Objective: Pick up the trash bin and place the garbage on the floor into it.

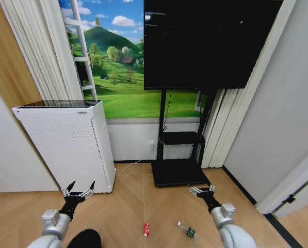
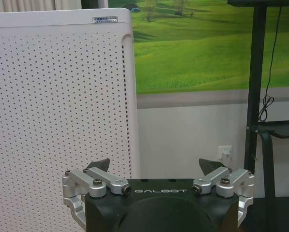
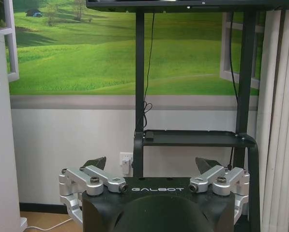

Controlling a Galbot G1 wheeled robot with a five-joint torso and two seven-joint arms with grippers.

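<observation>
**A:** Black mesh, low down beside the left arm — that is the trash bin [image 1: 84,238], sitting on the floor [image 1: 128,206] just under and behind the left gripper [image 1: 78,189]. Nothing grips it yet.

**B:** So the task has barely begun?

**A:** That is my reading. The bin is not lifted, and the garbage lies loose on the parquet: a red can [image 1: 146,229] between the two arms, nearer than either gripper, and a clear bottle with a green label [image 1: 187,230] just inside the right arm, below and behind the right gripper [image 1: 202,189]. A third scrap I cannot make out.

**B:** And the grippers themselves?

**A:** Both spread wide and empty. In the left wrist view the left gripper [image 2: 155,166] has its fingertips [image 2: 99,164] well apart, with only the white perforated air purifier [image 2: 57,125] ahead of it, not touching. The right gripper [image 3: 153,164] is released just the same, facing the black TV stand [image 3: 192,137] and the wall, well apart from both.

**B:** What is left, then?

**A:** Everything, by my judgement: grasping the bin, raising it, then collecting each litter piece into it.
</observation>
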